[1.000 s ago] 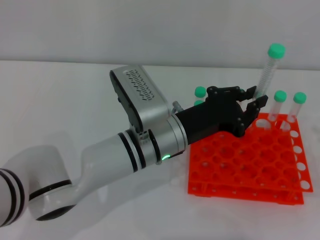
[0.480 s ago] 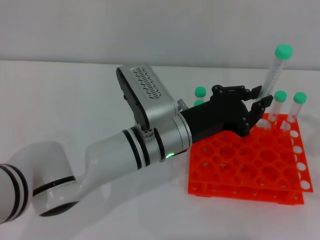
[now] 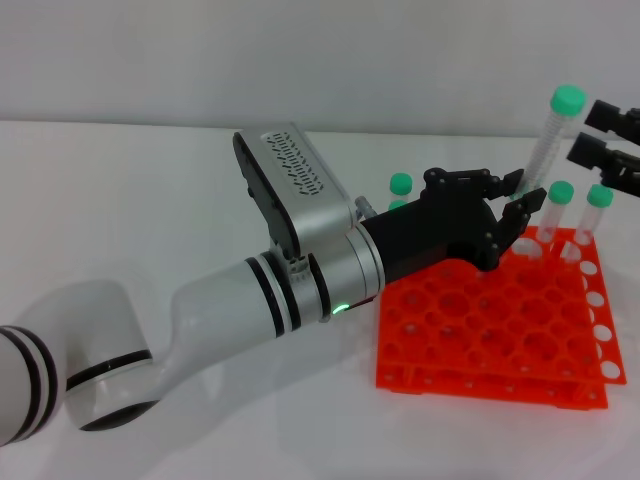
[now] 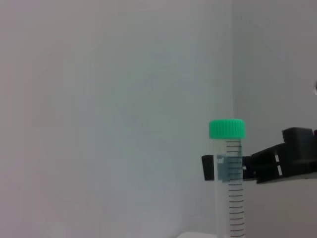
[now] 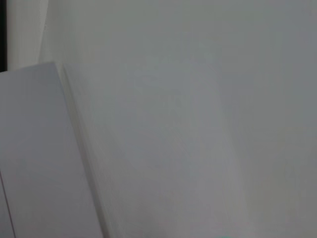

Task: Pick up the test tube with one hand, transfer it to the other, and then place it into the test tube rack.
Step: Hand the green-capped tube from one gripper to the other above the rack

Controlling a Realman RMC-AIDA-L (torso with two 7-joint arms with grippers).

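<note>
My left gripper (image 3: pixel 512 200) is shut on the lower part of the test tube (image 3: pixel 545 145), a clear tube with a green cap. It holds the tube nearly upright, leaning a little, above the back row of the orange-red rack (image 3: pixel 480 335). My right gripper (image 3: pixel 585 132) reaches in from the right edge, open, with its black fingers just right of the tube's top. In the left wrist view the tube (image 4: pixel 231 193) stands upright and the right gripper (image 4: pixel 262 166) is at its upper part, just below the cap. The right wrist view shows only pale surfaces.
Several other green-capped tubes stand in the rack's back row, two at the right (image 3: pixel 560 205) and two at the left behind my left gripper (image 3: pixel 400 184). Many rack holes are free. The white table (image 3: pixel 150 200) lies around the rack.
My left gripper moved the tube slightly right, then held still. My right gripper has come into view from the right, next to the tube's top.
</note>
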